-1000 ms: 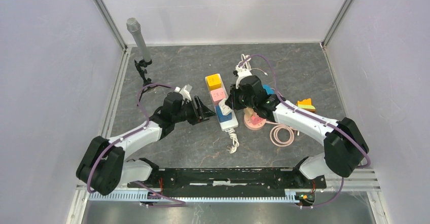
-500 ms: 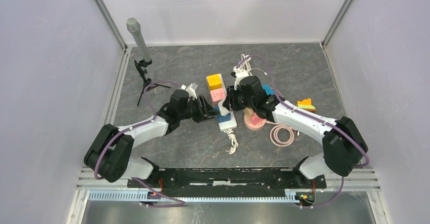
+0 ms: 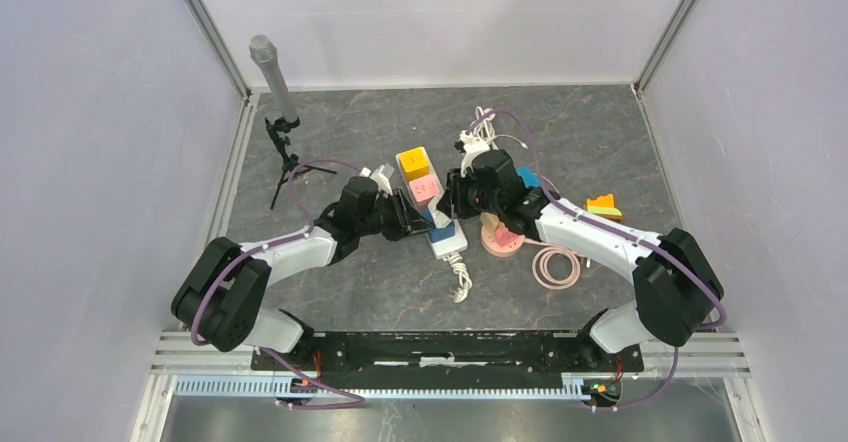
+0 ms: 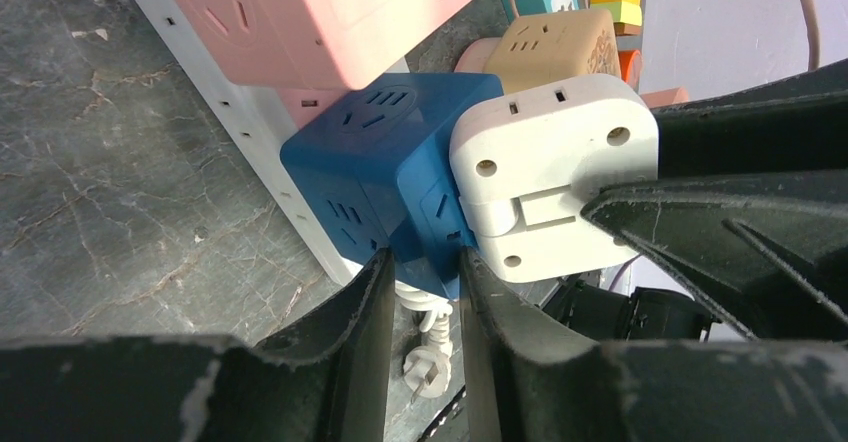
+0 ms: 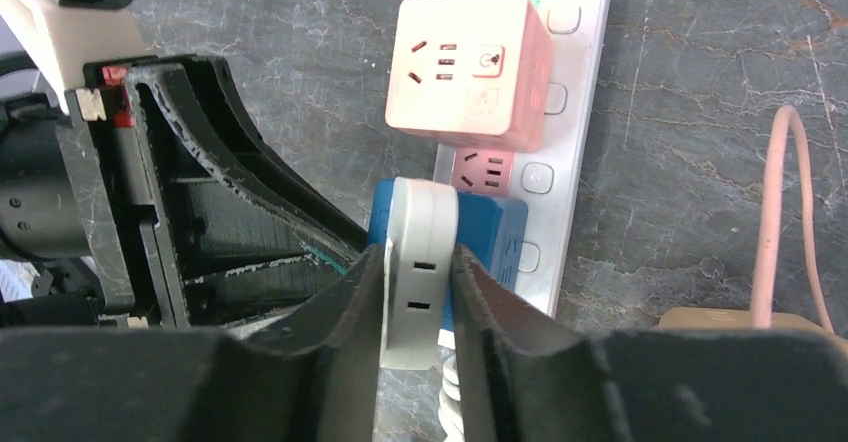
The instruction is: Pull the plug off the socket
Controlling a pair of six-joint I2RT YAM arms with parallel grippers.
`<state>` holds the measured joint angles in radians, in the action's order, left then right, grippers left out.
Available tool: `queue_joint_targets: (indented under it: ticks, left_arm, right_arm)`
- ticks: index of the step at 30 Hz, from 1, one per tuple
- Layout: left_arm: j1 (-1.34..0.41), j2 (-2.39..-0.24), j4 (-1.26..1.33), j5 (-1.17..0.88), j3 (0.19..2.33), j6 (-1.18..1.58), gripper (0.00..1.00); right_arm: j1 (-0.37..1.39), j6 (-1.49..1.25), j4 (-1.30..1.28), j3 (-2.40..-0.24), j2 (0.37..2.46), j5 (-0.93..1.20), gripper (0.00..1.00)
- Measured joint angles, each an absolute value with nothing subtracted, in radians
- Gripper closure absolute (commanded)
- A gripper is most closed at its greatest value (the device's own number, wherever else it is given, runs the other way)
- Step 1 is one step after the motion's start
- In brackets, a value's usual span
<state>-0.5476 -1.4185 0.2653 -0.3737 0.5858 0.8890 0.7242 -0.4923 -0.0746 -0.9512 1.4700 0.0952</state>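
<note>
A white power strip (image 3: 452, 245) lies mid-table and carries a yellow cube (image 3: 412, 163), a pink cube (image 3: 426, 188) and a blue cube socket (image 3: 440, 232). A white plug (image 5: 420, 212) sits in the side of the blue cube (image 5: 492, 230). My right gripper (image 5: 417, 254) is shut on the white plug. My left gripper (image 4: 420, 262) is shut on the lower corner of the blue cube (image 4: 385, 177), right beside the white plug (image 4: 550, 167). In the top view the two grippers, left (image 3: 415, 224) and right (image 3: 450, 202), meet at the strip.
A microphone on a stand (image 3: 272, 77) stands at the back left. A pink disc (image 3: 503, 242), a coiled pink cable (image 3: 555, 265), a teal block (image 3: 528, 176) and an orange-yellow block (image 3: 603, 205) lie to the strip's right. The strip's own cord plug (image 3: 460, 287) lies in front.
My left arm moved right to the strip and shut on the blue cube. The strip's far end swung slightly left. My right gripper stayed shut on the white plug.
</note>
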Motion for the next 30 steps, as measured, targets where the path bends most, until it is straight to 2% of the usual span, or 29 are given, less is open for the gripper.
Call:
queue_joint_targets:
  ticks: [2, 4, 10, 11, 30]
  left_arm:
    - [-0.548, -1.422, 0.262, -0.371, 0.591, 0.889, 0.68]
    - [-0.548, -1.424, 0.26, -0.368, 0.595, 0.889, 0.69]
    - [-0.551, -1.425, 0.251, -0.363, 0.598, 0.89, 0.7]
    - [-0.552, -1.424, 0.248, -0.359, 0.6, 0.89, 0.7]
    - [-0.559, -1.42, 0.209, -0.336, 0.617, 0.891, 0.71]
  right_arm:
    - [0.725, -0.496, -0.074, -0.951, 1.471, 0.099, 0.55]
    - [0.725, -0.498, -0.075, -0.951, 1.475, 0.106, 0.56]
    - [0.723, -0.53, -0.06, -0.942, 1.488, 0.115, 0.97]
    - [0.723, -0.537, -0.058, -0.94, 1.488, 0.113, 1.0]
    - [0.698, -0.632, 0.059, -0.839, 1.43, 0.134, 1.0]
